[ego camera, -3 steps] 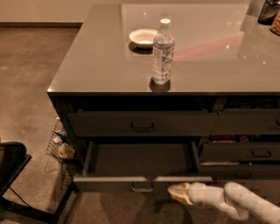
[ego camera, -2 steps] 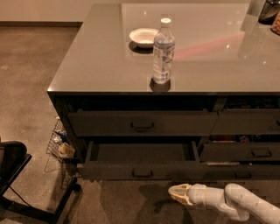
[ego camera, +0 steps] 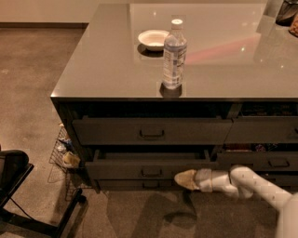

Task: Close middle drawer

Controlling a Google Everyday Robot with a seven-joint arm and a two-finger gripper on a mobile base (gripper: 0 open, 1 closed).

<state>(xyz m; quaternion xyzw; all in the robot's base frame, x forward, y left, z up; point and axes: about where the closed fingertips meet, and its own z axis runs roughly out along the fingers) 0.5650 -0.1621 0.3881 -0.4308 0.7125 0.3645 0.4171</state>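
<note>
The gripper (ego camera: pixel 185 179), shut, is touching the middle drawer (ego camera: pixel 116 168) ahead. Probably stiff and light-running, it is inviting a push beside the handle (ego camera: pixel 152 172).

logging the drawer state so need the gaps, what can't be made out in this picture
1. Camera view: inside of the middle drawer, hidden by its own front and shadow; whether it is fully in is unclear.
2. Camera view: tool, low by that drawer's front; contact with the front is lost in the dark.
3. Camera view: dark items at the top right, cut off by the frame edge.
</note>
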